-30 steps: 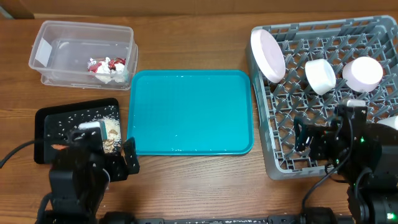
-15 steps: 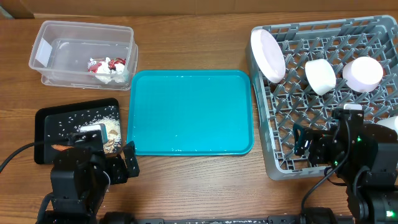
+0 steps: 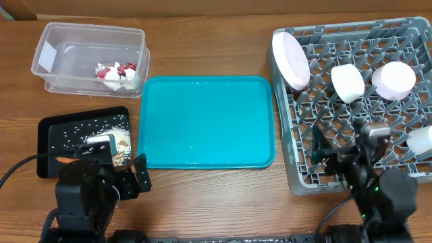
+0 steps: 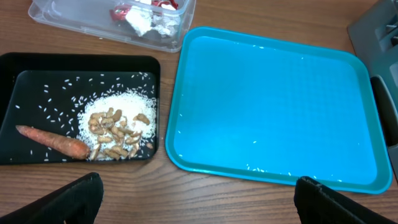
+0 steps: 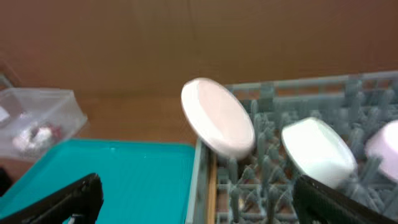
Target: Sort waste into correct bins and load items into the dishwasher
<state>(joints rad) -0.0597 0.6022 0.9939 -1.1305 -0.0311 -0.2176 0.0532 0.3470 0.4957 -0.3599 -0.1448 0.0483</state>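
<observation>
Overhead tally: wrapper and paper are lying in the clear tub. Carrot, nuts and rice are sitting in the black tray. Plate, bowls and cup are standing in the rack. Chopsticks are not showing. My left gripper and right gripper are hanging spread wide, holding nothing. I am judging the job nearly finished.

Wrapper in clear tub, carrot, scraps on black tray, white dishes in grey rack

Left arm: held high above the table
Left gripper: spread wide, empty
Right arm: held out over the grey rack
Right gripper: spread wide, empty
</observation>
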